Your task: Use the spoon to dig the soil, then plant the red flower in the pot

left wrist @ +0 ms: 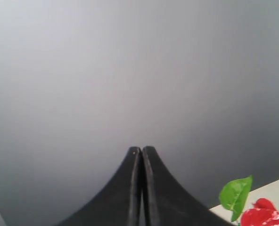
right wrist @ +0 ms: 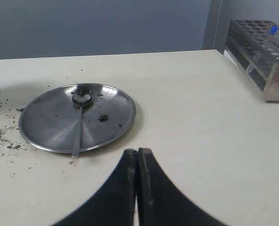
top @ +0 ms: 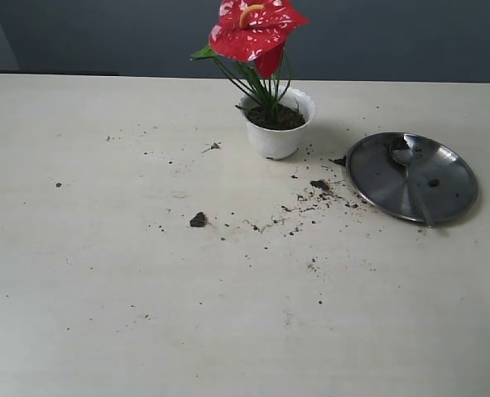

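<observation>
The red flower (top: 255,31) stands upright in the white pot (top: 278,136), its green stems rooted in dark soil (top: 276,118) that fills the pot. A red bloom (left wrist: 264,216) and a green leaf show at the edge of the left wrist view. The silver spoon (top: 410,169) lies on the round steel plate (top: 376,178), its bowl smudged with soil; the right wrist view shows the spoon (right wrist: 79,120) too. Neither arm appears in the exterior view. My left gripper (left wrist: 140,150) is shut on nothing, facing a grey wall. My right gripper (right wrist: 137,151) is shut and empty, short of the plate (right wrist: 45,122).
Soil crumbs (top: 315,194) are scattered over the cream table between pot and plate, with one larger clump (top: 198,219) to the left. A test-tube rack (right wrist: 264,54) stands near the table's far corner in the right wrist view.
</observation>
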